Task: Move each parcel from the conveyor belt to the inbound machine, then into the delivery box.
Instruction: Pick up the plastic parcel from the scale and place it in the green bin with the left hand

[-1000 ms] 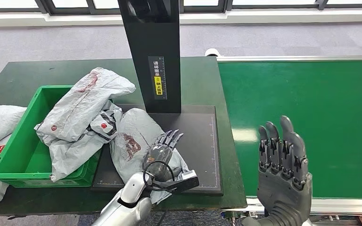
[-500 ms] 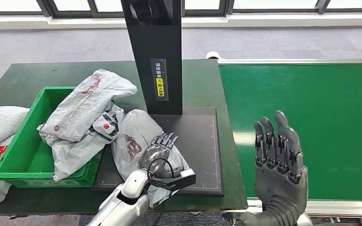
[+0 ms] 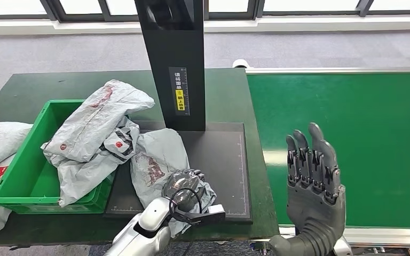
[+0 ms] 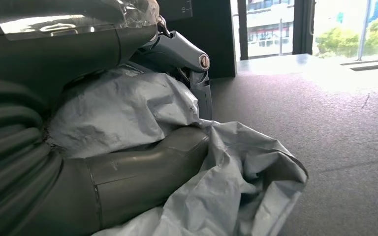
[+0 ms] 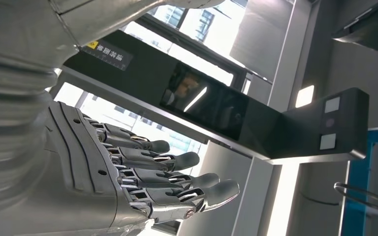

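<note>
We log one grey parcel (image 3: 157,157) lying on the black scanner plate (image 3: 221,160) beside the green box (image 3: 29,160), our left hand (image 3: 184,184) clenched on its near end, and our right hand (image 3: 314,176) raised, fingers straight, holding nothing, over the belt (image 3: 352,122).

From our head we look down over the inbound machine (image 3: 184,80); our left wrist camera sits close against its dark platform (image 4: 334,147); our right looks up its column (image 5: 202,105).
</note>
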### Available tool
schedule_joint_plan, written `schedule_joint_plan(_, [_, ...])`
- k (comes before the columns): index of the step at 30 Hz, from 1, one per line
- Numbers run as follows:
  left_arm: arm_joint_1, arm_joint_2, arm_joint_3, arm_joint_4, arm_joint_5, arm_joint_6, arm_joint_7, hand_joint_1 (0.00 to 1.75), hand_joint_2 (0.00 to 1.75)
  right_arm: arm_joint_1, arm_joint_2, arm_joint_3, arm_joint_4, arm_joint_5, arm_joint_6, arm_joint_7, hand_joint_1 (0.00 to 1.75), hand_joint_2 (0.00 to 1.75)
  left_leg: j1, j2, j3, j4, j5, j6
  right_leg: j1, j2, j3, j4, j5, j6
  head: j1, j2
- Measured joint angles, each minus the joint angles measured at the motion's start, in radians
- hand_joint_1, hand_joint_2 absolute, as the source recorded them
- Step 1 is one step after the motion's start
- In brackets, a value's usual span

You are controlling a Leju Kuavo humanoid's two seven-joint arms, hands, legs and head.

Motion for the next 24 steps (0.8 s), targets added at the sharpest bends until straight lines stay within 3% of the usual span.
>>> schedule_joint_plan(13, [-0.01, -0.001, 0.0, -0.006, 0.01, 0.105, -0.039, 1.75, 1.75, 0.009, -0.001, 0.008, 0.0, 0.018, -0.034, -0.001, 0.0, 1.75, 0.0, 0.001, 0.001, 0.0, -0.001, -0.001, 0.0, 0.001, -0.004, 0.0, -0.001, -0.002, 0.0, 0.0])
schedule_joint_plan(20, [0.002, -0.003, 0.007, -0.066, 0.112, 0.273, -0.163, 1.75, 1.75, 0.026, -0.006, 0.016, -0.001, 0.033, -0.061, -0.002, 0.0, 1.75, 0.0, 0.001, -0.005, 0.0, 0.001, -0.001, 0.0, 0.001, -0.009, 0.0, 0.0, -0.001, 0.0, 0.0])
schedule_joint_plan(24, [0.047, -0.004, 0.008, -0.228, 0.196, 0.389, -0.272, 1.75, 1.75, 0.042, -0.009, 0.02, -0.01, 0.039, -0.072, -0.003, 0.0, 1.75, 0.0, 0.001, -0.008, 0.0, 0.001, -0.001, 0.0, 0.001, -0.012, 0.001, 0.001, -0.001, 0.0, 0.0])
